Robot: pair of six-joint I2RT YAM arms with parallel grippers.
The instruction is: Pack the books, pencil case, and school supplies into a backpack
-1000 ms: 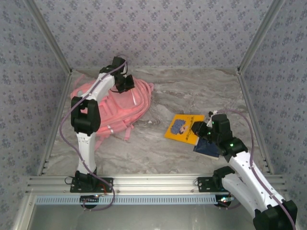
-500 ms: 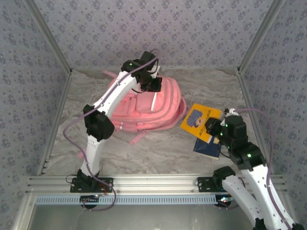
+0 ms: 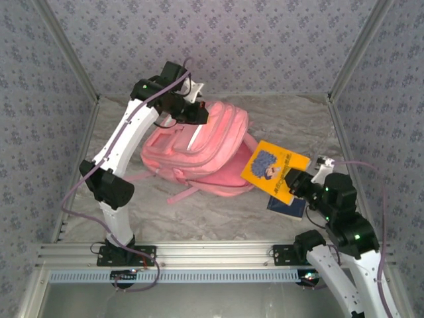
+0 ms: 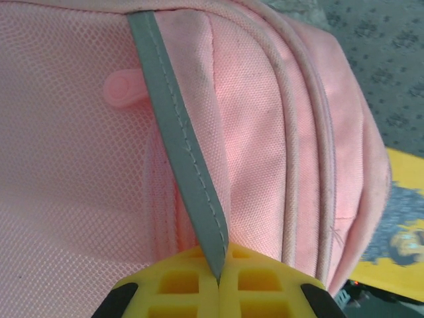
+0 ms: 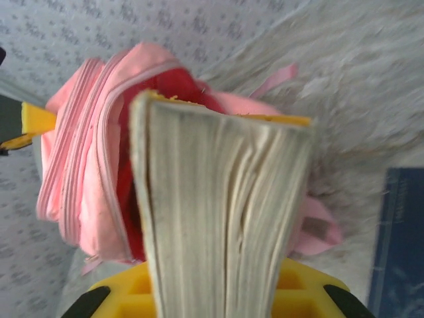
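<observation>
The pink backpack lies mid-table with its top raised. My left gripper is shut on its grey-white trim strip, seen up close in the left wrist view between the yellow fingers. The mouth of the backpack gapes, showing a red lining. My right gripper is shut on the yellow-orange book, held tilted off the table just right of the opening. Its page edge faces the right wrist camera. A dark navy book lies flat under the right gripper.
Pink straps trail from the backpack toward the near edge. Patterned walls enclose the marble table at the back and both sides. The navy book sits at the right of the right wrist view.
The left gripper has dragged the backpack rightward and lifted its top, opening the mouth. The right gripper has raised the yellow book off the table and brought it toward the opening.
</observation>
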